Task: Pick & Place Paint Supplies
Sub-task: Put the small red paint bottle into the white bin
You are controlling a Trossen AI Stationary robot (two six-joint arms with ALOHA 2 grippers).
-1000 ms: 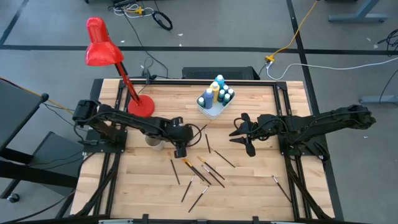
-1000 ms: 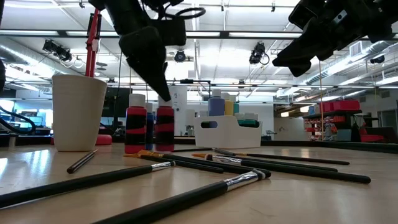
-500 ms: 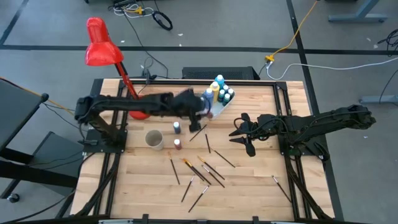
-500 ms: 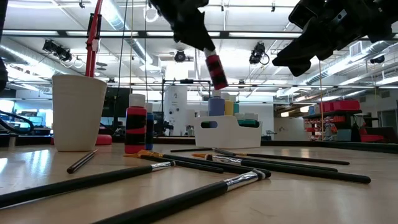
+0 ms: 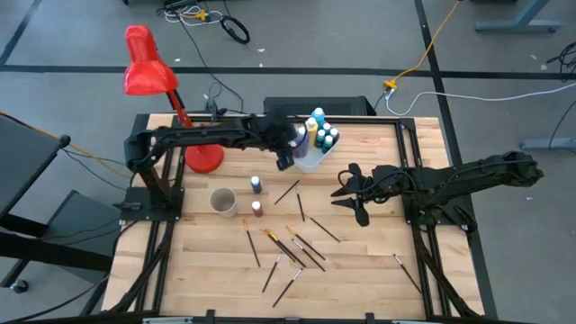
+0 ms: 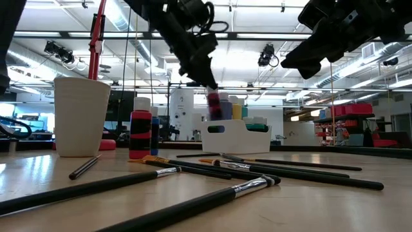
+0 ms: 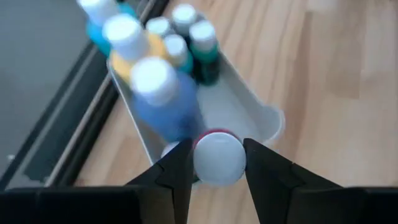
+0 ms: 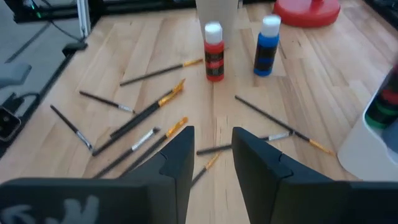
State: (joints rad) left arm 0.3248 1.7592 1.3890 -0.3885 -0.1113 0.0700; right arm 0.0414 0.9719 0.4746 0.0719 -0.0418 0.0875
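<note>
Gripping red bottle [image 7: 217,157] (label unreadable) over tray [image 7: 264,118]

No lettering, label, brand or number can be read anywhere in these views.

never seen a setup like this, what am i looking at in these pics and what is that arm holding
These are four cameras on one moment of a two-armed robot at a wooden table. One looks straight down, one sits at table height, and one rides on each wrist.

The left gripper is shut on a red paint bottle with a white cap, held at the near end of a white tray that already has other bottles standing in it. The right gripper waits above the table's right side, holding nothing.

On the table lie scattered paintbrushes, a blue bottle, another red bottle, a beige cup and a red desk lamp.
</note>
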